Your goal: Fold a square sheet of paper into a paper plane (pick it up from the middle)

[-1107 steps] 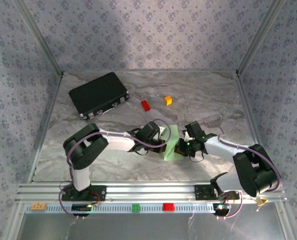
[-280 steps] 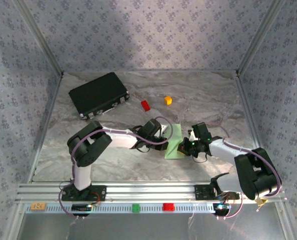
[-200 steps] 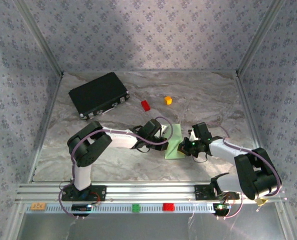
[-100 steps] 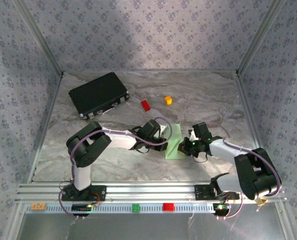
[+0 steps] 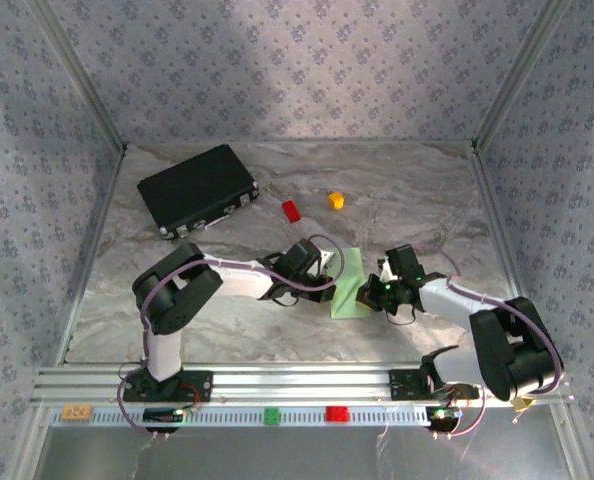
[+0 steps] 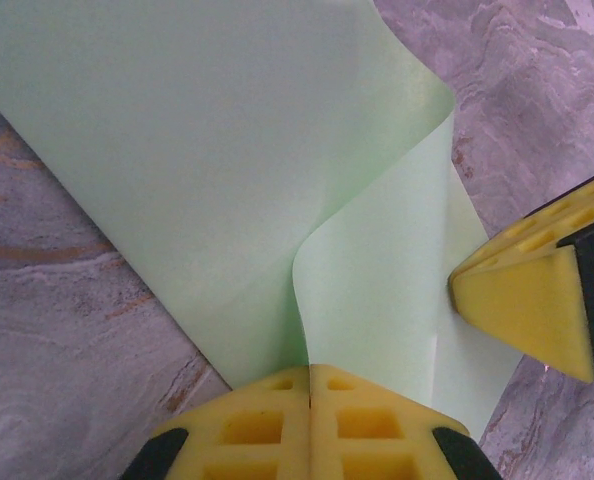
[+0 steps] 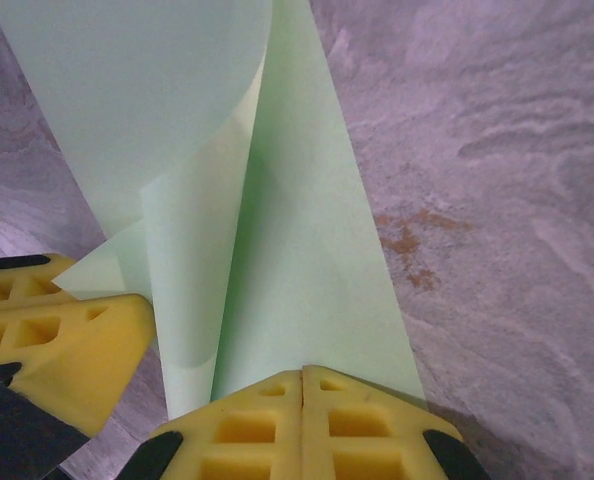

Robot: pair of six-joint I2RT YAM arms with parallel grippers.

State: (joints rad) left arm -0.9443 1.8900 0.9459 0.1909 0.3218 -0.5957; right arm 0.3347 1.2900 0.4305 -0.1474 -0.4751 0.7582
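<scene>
the square sheet of paper (image 5: 350, 283), mid frame, is pinched tight by left claw (image 6: 309, 372) to hold its fold.

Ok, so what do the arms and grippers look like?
The left arm and right arm have white links with bulky black joints and looping purple cables. The left gripper and right gripper have yellow wedge-shaped fingers with square pockets on black backing.
</scene>
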